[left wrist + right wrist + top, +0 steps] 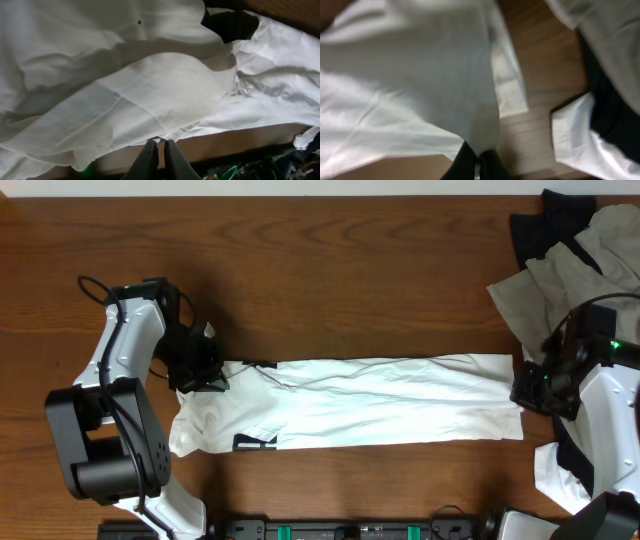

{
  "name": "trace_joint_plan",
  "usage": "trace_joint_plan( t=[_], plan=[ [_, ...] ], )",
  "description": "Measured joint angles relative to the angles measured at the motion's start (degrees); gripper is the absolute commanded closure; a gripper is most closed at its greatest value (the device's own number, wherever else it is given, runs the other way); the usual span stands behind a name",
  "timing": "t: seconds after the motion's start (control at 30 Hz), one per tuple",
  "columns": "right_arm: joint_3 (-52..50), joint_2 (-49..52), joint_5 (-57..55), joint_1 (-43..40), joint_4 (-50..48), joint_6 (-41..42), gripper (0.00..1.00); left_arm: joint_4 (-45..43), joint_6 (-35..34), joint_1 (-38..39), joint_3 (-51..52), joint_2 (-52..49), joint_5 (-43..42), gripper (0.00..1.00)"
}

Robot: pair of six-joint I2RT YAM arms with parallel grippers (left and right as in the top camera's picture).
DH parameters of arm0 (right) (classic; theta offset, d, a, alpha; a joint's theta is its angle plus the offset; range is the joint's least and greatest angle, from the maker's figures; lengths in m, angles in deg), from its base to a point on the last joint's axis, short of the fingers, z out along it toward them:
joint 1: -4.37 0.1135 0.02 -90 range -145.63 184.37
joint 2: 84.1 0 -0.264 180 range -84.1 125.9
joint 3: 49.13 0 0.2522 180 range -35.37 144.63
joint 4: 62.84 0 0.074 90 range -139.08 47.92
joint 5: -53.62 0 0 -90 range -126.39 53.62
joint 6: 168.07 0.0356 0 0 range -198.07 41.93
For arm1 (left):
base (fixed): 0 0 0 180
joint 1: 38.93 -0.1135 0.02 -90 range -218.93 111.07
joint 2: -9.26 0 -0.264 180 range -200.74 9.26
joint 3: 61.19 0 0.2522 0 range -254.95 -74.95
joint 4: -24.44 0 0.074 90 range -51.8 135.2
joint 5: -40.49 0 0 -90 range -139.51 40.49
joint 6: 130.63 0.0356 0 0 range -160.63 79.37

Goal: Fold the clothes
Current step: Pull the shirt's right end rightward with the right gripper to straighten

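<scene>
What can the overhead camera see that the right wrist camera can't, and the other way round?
Only overhead: the whole T-shirt pulled into a long band between the left gripper and the right gripper. Only the right wrist: a blurry close-up of its own fingers pinching the shirt's edge. Both: the white shirt, the wooden table, and the beige garment and black garment beside it.
</scene>
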State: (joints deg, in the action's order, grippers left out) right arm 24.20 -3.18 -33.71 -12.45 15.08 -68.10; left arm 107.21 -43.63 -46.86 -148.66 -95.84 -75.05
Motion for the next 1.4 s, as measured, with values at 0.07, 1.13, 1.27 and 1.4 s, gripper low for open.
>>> trace_joint_plan(
  t=[0.07,1.13,1.27,1.4],
  plan=[
    [0.0,0.0,-1.05,0.0,-1.51,0.9,0.98,0.0,0.0,0.0,0.0,0.0,0.0,0.91],
    [-0.02,4.63,-3.56,0.02,-3.58,3.45,0.68,-0.09,0.0,0.0,0.0,0.0,0.0,0.91],
    [-0.07,4.63,-3.26,0.02,-2.36,3.28,0.75,-0.09,0.0,0.0,0.0,0.0,0.0,0.91],
    [-0.85,4.63,-2.45,0.02,-2.84,3.02,0.86,-0.09,0.0,0.0,0.0,0.0,0.0,0.9]
  ],
)
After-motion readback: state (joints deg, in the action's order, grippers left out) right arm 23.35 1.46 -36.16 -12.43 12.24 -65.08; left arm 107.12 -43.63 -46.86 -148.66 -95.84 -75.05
